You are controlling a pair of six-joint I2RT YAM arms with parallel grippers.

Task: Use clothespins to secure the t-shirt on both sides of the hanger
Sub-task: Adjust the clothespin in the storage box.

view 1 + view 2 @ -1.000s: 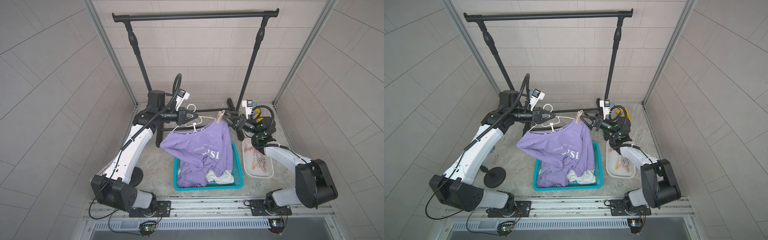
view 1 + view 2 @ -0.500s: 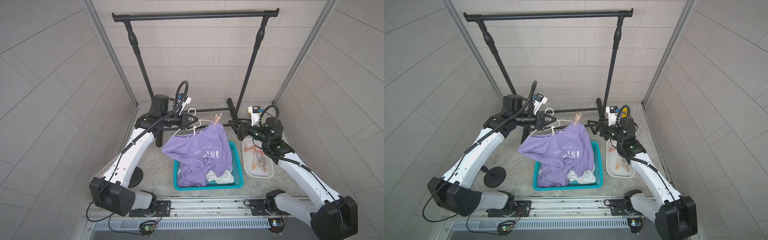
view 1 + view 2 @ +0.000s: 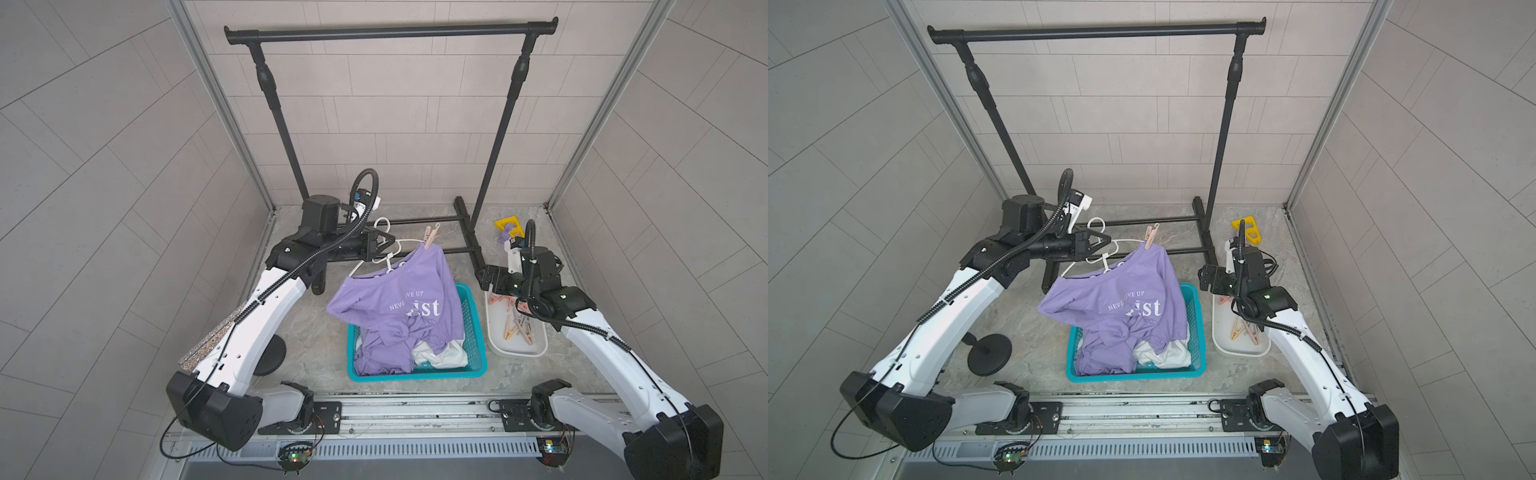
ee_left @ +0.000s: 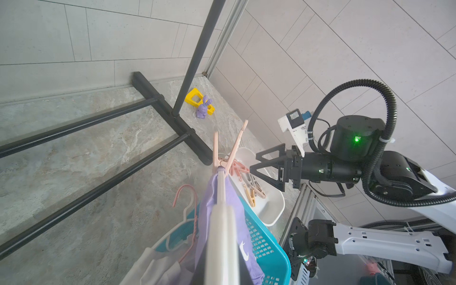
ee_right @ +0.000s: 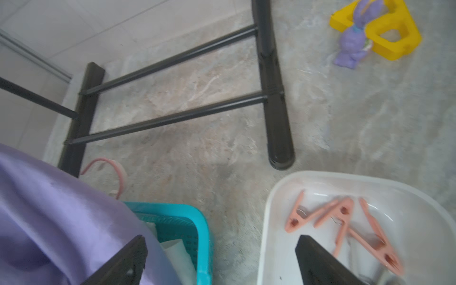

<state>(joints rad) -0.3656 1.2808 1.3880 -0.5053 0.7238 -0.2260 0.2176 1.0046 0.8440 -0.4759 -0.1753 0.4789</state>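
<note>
Withdrawn from beside the clipped clothespin [image 3: 430,237], where it stood a second earlier, the right gripper [image 3: 482,279] now hangs over the far end of the white tray [image 3: 515,354], jaws spread wide with nothing between them. The tray lies near the right edge of the surface [image 3: 316,332], just beside the teal basket [image 3: 474,332]. It holds the loose clothespins [image 3: 517,328], salmon-pink and peach-tan, in a heap.

The left gripper [image 3: 384,242], pressed together on the white hanger [image 4: 219,234] near its hook, holds it in the air above the far rim of the basket, much where it was before. The purple t-shirt [image 3: 399,301] is draped on this hanger. Its shoulder toward the right arm is pinned to the hanger's end by the clipped clothespin, whose handles point up and apart. Its other shoulder sags below the hanger's bare arm. The hem trails into the basket, beside white cloth [image 3: 440,353].

A pink hanger [image 4: 187,196] leans at the basket's far rim. Behind stands the black garment rack [image 3: 390,33], its feet near the far edge of the surface. A yellow block [image 3: 508,226] and a purple rabbit figure [image 5: 352,42], touching, lie in the far right corner.
</note>
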